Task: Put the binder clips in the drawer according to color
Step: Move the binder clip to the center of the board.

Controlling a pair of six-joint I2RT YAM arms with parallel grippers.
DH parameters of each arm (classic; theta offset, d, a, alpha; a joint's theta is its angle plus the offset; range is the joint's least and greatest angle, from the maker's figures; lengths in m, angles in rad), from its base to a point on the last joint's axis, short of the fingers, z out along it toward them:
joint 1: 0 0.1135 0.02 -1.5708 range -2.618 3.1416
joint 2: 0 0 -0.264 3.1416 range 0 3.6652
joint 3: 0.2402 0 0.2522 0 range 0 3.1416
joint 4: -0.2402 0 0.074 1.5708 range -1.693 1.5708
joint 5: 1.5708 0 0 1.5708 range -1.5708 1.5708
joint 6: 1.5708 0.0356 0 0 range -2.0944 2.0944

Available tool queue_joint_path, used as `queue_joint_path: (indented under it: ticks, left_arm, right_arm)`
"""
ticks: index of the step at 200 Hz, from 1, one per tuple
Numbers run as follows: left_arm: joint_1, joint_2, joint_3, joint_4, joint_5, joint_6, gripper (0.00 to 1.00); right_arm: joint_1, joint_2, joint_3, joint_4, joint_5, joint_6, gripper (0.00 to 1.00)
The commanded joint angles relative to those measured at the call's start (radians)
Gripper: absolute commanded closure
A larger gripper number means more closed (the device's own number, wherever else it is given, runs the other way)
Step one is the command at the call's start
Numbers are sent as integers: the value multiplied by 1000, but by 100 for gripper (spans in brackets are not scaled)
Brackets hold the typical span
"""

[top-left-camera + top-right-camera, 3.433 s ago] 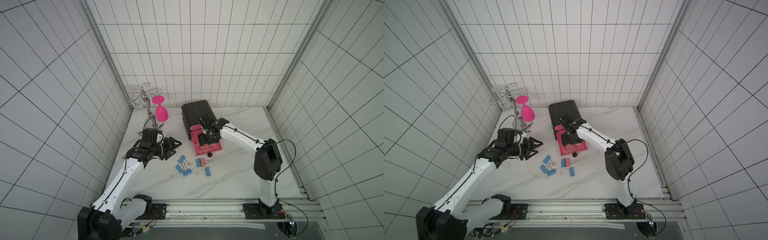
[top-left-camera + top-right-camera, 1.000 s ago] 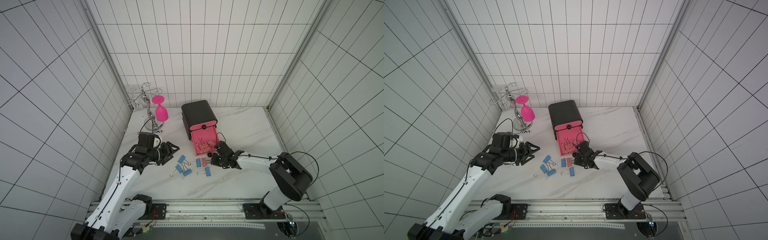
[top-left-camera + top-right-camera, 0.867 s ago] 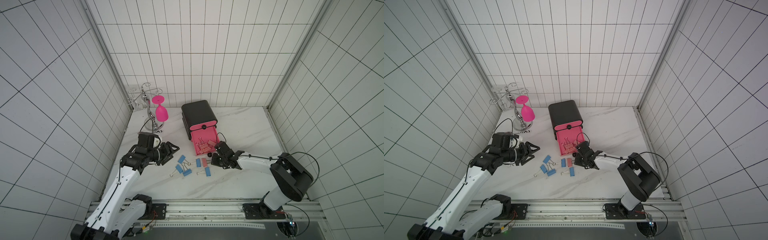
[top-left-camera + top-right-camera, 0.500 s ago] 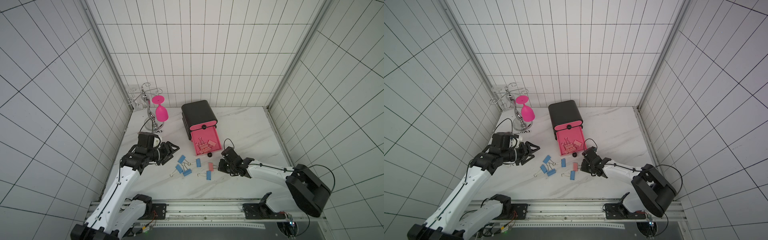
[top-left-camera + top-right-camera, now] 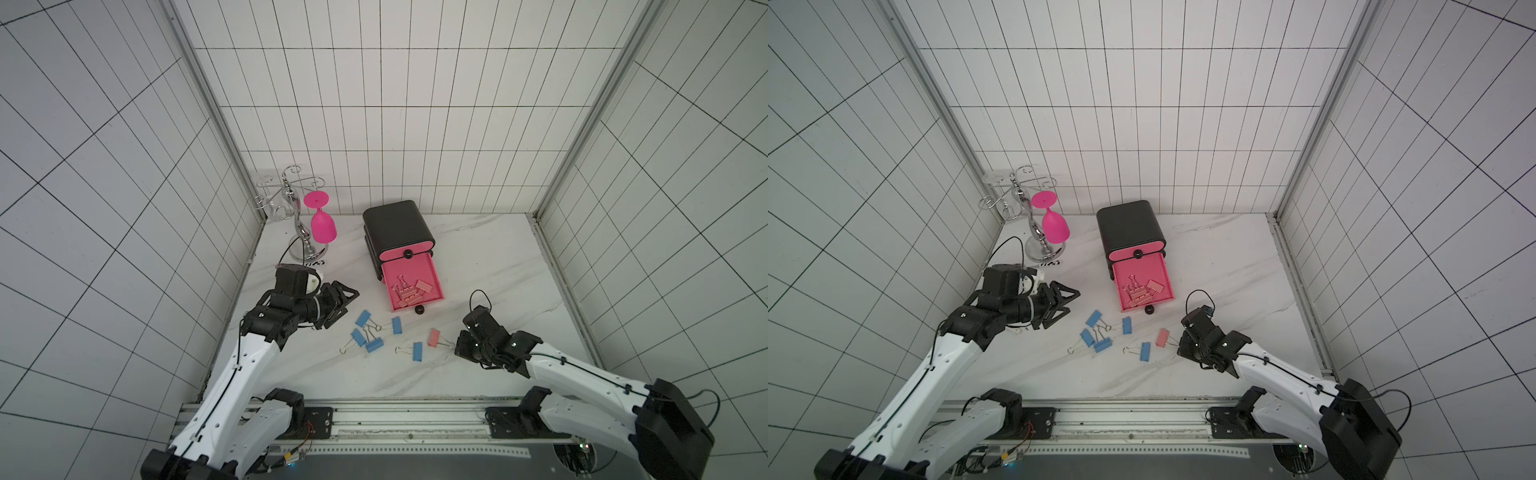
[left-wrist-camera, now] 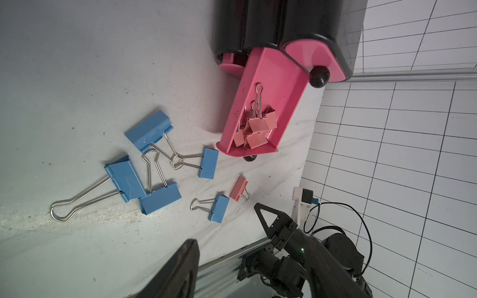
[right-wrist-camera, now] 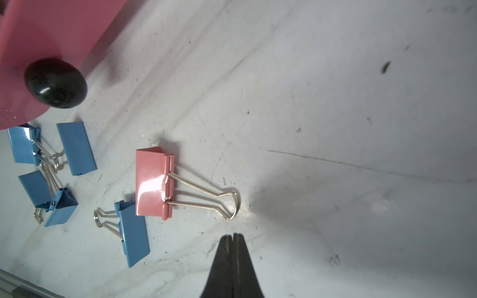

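The small black rounded-corner plastic chest (image 5: 398, 226) of pink drawers stands near the desk's back edge, about midway along it. The drawer under the shut top one, a smooth pink plastic tray (image 5: 431, 269), is pulled out toward the front edge, presumably so clips can be dropped in from above. A heap of salmon-pink folded-steel binder clips (image 5: 409, 294) lies in it, which suggests this tray is the one for pink.

One more glossy salmon-pink binder clip (image 7: 152, 180) lies flat on the white marble-patterned desk (image 5: 478, 257), between the tray's black round knob (image 5: 419, 309) and the front edge. Its thin silver wire handles (image 7: 206, 196) point toward the right gripper (image 7: 233, 236). That gripper's black tapered fingers are pressed together with nothing between them, the tips just short of the wire loop (a thin target lying low on a slick surface, so I judge they must part before taking it).

Five blue binder clips (image 5: 397, 325) of the same creased sheet metal lie scattered about the desk's middle, some with their wire handles interlocked.

The left gripper (image 5: 345, 306) hovers nearer the left edge, its open-framed triangular fingers spread partway and empty, likely kept clear of the other arm. A glossy magenta goblet (image 5: 323, 226) hangs upside down from a chrome wire rack (image 5: 291, 195) in the back left corner.
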Motion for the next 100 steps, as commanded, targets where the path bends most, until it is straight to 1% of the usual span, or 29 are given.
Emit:
queue_joint_path:
  ticks: [1, 12, 25, 75, 93, 100]
  left_arm:
    - [-9, -26, -12, 28, -13, -12, 32]
    - [-12, -35, -16, 29, -16, -18, 32]
    - [-17, -46, -18, 29, -19, -24, 32]
    - [-22, -83, -28, -1, -24, -25, 32]
    - [-21, -93, -32, -12, -24, -23, 32]
    - [-21, -95, -34, -13, -24, -23, 32]
  right_arm:
    - [5, -39, 51, -106, 52, -26, 92]
    - [-22, -19, 62, -106, 52, -40, 94]
    - [-50, 35, 81, -98, 53, -61, 100]
    - [-114, 245, 140, 30, -21, -100, 100]
    - [-125, 291, 162, 44, -36, -100, 100]
    - [-130, 300, 167, 48, -38, -129, 100]
